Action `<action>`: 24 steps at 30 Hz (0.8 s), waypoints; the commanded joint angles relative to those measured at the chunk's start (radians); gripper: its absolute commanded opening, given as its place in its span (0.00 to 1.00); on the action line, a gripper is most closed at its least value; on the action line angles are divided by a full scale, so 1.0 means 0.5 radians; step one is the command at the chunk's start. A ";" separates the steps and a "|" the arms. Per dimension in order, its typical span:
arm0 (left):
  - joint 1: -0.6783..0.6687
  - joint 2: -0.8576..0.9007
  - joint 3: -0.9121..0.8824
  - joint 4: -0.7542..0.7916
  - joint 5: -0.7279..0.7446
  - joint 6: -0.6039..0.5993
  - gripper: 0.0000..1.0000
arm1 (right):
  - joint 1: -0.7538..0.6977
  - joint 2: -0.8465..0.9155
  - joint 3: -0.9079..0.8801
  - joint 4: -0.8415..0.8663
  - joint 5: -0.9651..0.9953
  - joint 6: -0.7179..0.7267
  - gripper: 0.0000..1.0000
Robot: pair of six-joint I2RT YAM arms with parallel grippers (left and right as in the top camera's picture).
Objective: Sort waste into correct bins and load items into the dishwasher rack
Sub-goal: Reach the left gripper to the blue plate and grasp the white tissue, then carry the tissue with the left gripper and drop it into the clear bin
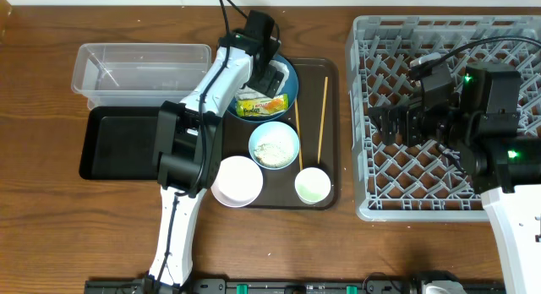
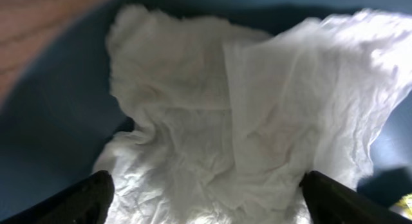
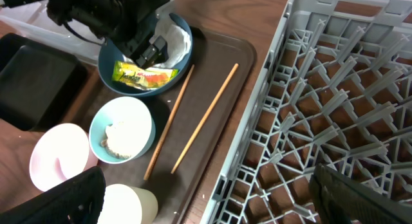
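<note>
My left gripper (image 2: pixel 206 205) is open, low over the crumpled white napkin (image 2: pixel 244 108) in the dark blue dish (image 2: pixel 45 127), one finger on each side of the paper. From overhead this gripper (image 1: pixel 275 80) hides part of the napkin, and the yellow-green wrapper (image 1: pixel 262 104) lies beside it in the dish. Rice scraps lie in the light blue bowl (image 1: pixel 274 144). The white bowl (image 1: pixel 237 181), small cup (image 1: pixel 313 186) and two chopsticks (image 1: pixel 297 133) rest on the brown tray (image 1: pixel 331 74). Above the grey rack (image 1: pixel 448 40), my right gripper (image 1: pixel 385 125) is open and holds nothing.
The clear tub (image 1: pixel 144 68) stands at the back left, with the black tray (image 1: pixel 118 146) just in front of it. The rack's near wall (image 3: pixel 270 76) borders the brown tray. Bare wood table lies along the front.
</note>
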 commanded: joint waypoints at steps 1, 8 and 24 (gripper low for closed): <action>0.001 -0.002 -0.060 0.005 -0.003 -0.014 0.89 | 0.024 0.004 -0.019 0.005 -0.001 -0.028 0.99; 0.000 -0.002 -0.130 0.006 0.049 -0.014 0.44 | 0.024 0.004 -0.019 0.005 -0.001 -0.028 0.99; 0.009 -0.521 -0.124 -0.018 0.047 -0.447 0.06 | 0.024 0.004 -0.019 0.046 -0.002 -0.027 0.99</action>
